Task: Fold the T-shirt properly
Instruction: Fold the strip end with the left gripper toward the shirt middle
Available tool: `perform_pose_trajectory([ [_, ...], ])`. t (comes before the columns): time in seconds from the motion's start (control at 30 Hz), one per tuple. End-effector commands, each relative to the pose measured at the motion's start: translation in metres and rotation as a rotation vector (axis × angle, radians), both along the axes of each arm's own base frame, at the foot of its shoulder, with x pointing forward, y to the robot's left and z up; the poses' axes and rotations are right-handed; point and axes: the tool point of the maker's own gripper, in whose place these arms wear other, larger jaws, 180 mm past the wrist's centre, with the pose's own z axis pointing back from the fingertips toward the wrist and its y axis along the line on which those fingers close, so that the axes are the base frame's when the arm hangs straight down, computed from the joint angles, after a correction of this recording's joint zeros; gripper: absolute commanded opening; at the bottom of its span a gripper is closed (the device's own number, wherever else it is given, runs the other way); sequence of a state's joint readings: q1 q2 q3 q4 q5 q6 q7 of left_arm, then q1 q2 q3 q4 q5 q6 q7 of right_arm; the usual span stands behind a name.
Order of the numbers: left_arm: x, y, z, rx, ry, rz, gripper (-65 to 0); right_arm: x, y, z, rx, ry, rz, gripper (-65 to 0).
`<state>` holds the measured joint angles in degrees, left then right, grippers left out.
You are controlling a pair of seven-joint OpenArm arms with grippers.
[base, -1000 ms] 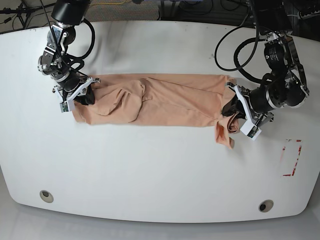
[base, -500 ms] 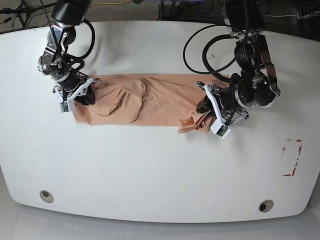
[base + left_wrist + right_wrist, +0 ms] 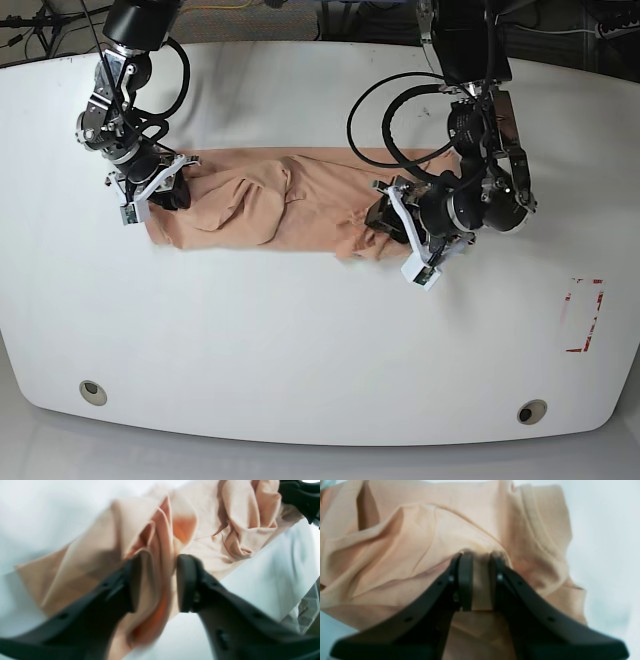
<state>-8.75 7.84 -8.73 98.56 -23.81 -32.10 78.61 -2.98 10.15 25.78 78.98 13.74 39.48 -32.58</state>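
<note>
T-shirt half folded on table; our right fingers pinching hem, left fingers spread around bunched cloth; squaring remains.

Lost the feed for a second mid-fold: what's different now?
The left gripper carried its end of the T-shirt inward toward the other arm, doubling the cloth over, and its jaws now stand parted around the bunched fabric. The right gripper stayed clamped on its end, unmoved.

Soft, matt, wrinkled cloth T-shirt on smooth, slightly glossy white table.
</note>
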Motion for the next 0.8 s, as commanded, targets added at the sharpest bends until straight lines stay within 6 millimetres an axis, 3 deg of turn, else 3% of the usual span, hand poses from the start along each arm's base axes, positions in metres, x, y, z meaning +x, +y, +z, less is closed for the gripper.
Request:
perform_pose_trajectory([
  [0.0,0.011,-0.011,0.018,-0.042,-0.054,-0.008,-30.6,-0.003,-0.004,-0.003,-0.035,0.030,0.021,-54.1],
  [0.13,0.007,-0.014,0.017,-0.032,-0.033,-0.032,-26.9,-0.003,-0.004,-0.003,-0.035,0.030,0.021,-54.1],
  [0.3,0.002,-0.051,0.049,-0.176,-0.105,-0.145,-26.9,-0.003,-0.004,-0.003,-0.035,0.030,0.021,-54.1],
  [0.4,-0.005,-0.056,0.062,-0.247,-0.132,-0.166,-27.1,-0.003,-0.004,-0.003,-0.035,0.030,0.021,-54.1],
  [0.43,-0.005,-0.053,0.062,-0.242,-0.134,-0.162,-27.1,-0.003,-0.004,-0.003,-0.035,0.030,0.021,-54.1],
  [0.63,0.011,0.020,0.046,-0.112,-0.132,0.005,-27.2,0.003,-0.003,0.014,-0.065,-0.006,0.036,-54.1],
  [0.7,0.014,0.034,0.045,-0.090,-0.146,0.044,-27.5,0.004,-0.003,0.020,-0.080,-0.006,0.045,-54.1],
  [0.77,0.018,0.053,0.041,-0.037,-0.160,0.078,-31.0,0.006,-0.003,0.031,-0.109,-0.014,0.057,-54.1],
])
